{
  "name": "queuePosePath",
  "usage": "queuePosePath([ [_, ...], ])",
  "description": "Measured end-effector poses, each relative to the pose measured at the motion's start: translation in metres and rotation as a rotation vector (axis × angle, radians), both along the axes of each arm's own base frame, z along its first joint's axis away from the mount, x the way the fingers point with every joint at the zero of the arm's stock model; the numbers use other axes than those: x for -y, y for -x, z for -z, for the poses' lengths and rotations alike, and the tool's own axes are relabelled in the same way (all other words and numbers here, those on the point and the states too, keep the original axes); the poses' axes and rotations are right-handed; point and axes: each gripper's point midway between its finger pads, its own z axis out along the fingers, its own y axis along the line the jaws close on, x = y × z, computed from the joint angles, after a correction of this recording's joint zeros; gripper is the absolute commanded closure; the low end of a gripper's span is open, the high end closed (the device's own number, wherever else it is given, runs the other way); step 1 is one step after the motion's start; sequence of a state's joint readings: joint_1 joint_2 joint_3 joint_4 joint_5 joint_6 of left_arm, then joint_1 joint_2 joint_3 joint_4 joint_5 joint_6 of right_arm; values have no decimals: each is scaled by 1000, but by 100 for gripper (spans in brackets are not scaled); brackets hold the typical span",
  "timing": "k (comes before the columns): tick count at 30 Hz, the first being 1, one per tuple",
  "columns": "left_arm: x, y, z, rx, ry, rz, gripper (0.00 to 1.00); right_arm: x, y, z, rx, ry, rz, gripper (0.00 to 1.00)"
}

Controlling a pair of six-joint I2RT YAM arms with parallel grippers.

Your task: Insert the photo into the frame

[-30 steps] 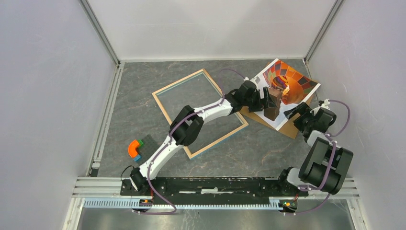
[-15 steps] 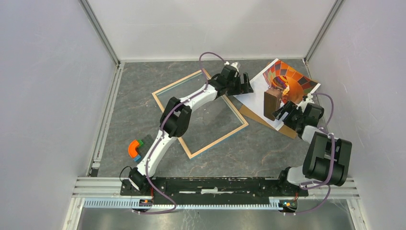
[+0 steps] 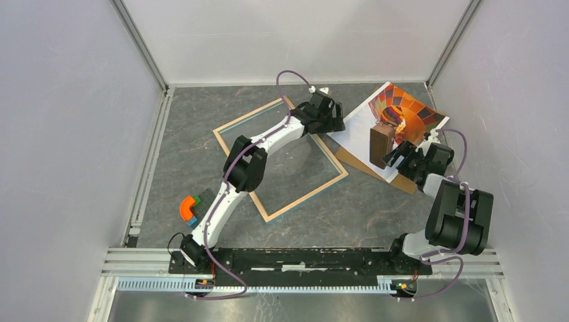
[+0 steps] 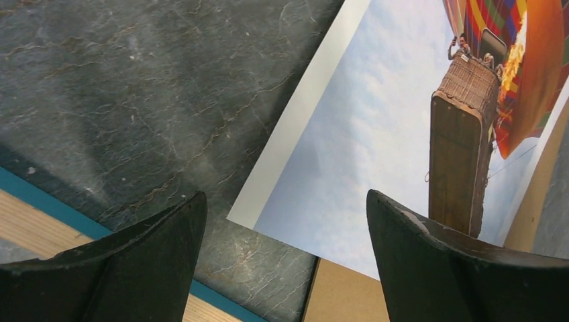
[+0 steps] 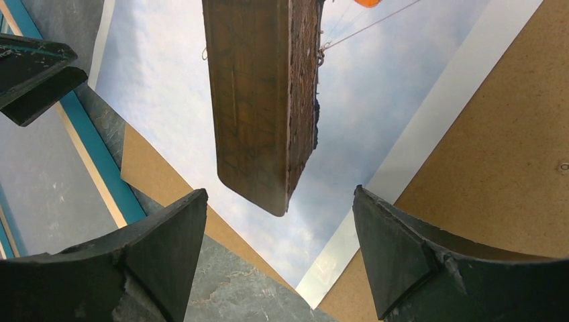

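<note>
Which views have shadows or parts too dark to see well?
Top external view: even light, sharp, only a soft shadow under the left arm on the frame. Left wrist view: photo sharp, fingers nearly black, shadow on the table beside them. Right wrist view: fingers equally dark.

left tool (image 4: 285, 201): jaws spread wide, nothing between
photo (image 4: 362, 154): face up, corner near jaws
brown basket (image 4: 456, 161): printed on photo
frame (image 4: 33, 221): blue-edged corner, lower left

Photo (image 3: 412, 117): orange-red balloon w/ multicoloured stripes, pale blue sky, white border. Frame (image 3: 307, 197): light wood w/ blue edge. Table (image 3: 194, 154): dark grey, veined.
</note>
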State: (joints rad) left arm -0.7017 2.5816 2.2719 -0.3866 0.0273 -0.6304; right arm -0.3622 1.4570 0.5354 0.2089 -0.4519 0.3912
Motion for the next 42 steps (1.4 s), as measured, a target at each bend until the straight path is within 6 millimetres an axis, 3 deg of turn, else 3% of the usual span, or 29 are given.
queuePosePath([
  [12,2,5,0,-122,117,-26,7,0,-8,-1,35,-5,-9,15],
  [24,26,5,-6,-300,513,-28,42,-1,-10,-1,45,-14,-14,14],
  [29,28,1,-12,-317,608,-52,43,-1,-10,-1,45,-14,-15,14],
  [32,24,1,-4,-353,678,-94,45,-2,-10,-1,46,-15,-17,14],
  [38,23,-1,-2,-381,700,-126,67,-2,-10,-1,47,-14,-21,10],
  [42,22,-3,-4,-389,667,-136,89,-2,-8,-2,32,16,-29,5],
])
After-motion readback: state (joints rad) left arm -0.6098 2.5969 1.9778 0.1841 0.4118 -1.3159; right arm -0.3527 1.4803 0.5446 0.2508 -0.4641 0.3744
